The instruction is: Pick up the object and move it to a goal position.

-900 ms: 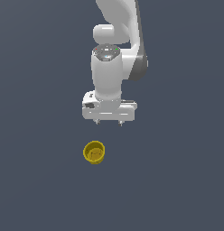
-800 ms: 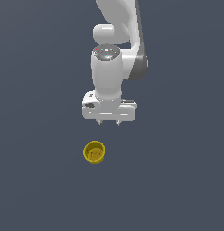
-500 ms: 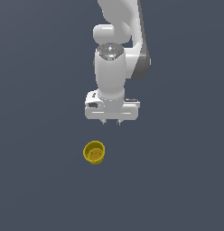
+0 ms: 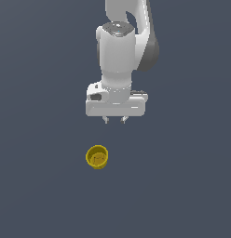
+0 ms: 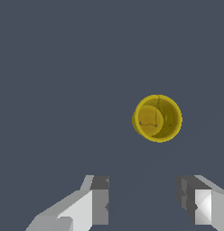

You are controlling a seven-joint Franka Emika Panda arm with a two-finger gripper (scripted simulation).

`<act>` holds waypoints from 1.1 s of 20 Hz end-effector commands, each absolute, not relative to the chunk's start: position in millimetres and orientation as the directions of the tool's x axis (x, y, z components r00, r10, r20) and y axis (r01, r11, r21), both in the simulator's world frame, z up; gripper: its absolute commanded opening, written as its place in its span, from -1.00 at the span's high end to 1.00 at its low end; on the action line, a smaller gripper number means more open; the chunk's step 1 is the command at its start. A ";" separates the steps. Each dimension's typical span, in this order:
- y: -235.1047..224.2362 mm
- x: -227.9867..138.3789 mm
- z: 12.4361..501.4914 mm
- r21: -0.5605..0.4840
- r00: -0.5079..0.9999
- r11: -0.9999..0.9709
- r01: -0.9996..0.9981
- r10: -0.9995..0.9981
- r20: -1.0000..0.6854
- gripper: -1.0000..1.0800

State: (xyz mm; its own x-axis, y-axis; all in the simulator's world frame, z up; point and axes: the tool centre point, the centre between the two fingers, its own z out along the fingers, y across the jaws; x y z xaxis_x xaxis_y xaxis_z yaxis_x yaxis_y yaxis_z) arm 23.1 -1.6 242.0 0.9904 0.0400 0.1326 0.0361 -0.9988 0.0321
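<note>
The object is a small yellow cup point(image 4: 97, 156) with a round rim and hollow inside. It stands upright on the dark grey floor, mouth up. My white gripper point(image 4: 114, 120) hangs above the floor, open and empty, its fingertips pointing down. In the exterior view the cup lies below the gripper and a little toward the exterior view's left, apart from it. In the wrist view the cup point(image 5: 157, 118) shows whole, beyond my two fingers point(image 5: 96, 198), which stand wide apart around bare floor. The gripper's midpoint shows in the wrist view point(image 5: 145, 204).
The plain dark grey floor point(image 4: 182, 186) spreads all around the cup and the arm. No other object shows in either view.
The arm has turned and shifted slightly to the exterior view's right. The gripper stays open. The cup has not moved.
</note>
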 end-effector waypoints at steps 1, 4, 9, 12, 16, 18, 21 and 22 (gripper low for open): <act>-2.6 26.6 266.3 0.057 0.983 -0.996 0.068 0.077 0.166 -0.23; -4.1 30.2 303.4 0.095 0.968 -0.989 0.115 0.133 0.214 -0.23; -8.4 30.7 382.3 0.176 0.921 -0.964 0.198 0.245 0.304 -0.23; -13.1 26.0 432.9 0.227 0.881 -0.943 0.242 0.312 0.355 -0.23; -23.0 14.5 496.2 0.290 0.823 -0.913 0.287 0.390 0.414 -0.23; -29.8 7.0 525.4 0.318 0.792 -0.898 0.305 0.424 0.440 -0.23; -42.8 -6.0 565.5 0.356 0.745 -0.876 0.326 0.470 0.474 -0.23; -47.9 -10.6 577.7 0.367 0.729 -0.869 0.332 0.484 0.485 -0.23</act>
State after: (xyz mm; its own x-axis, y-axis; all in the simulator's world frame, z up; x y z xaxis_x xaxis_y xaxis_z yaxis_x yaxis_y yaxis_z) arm -3.3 -40.6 558.5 0.7532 0.4608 0.4695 0.3222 -0.8806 0.3474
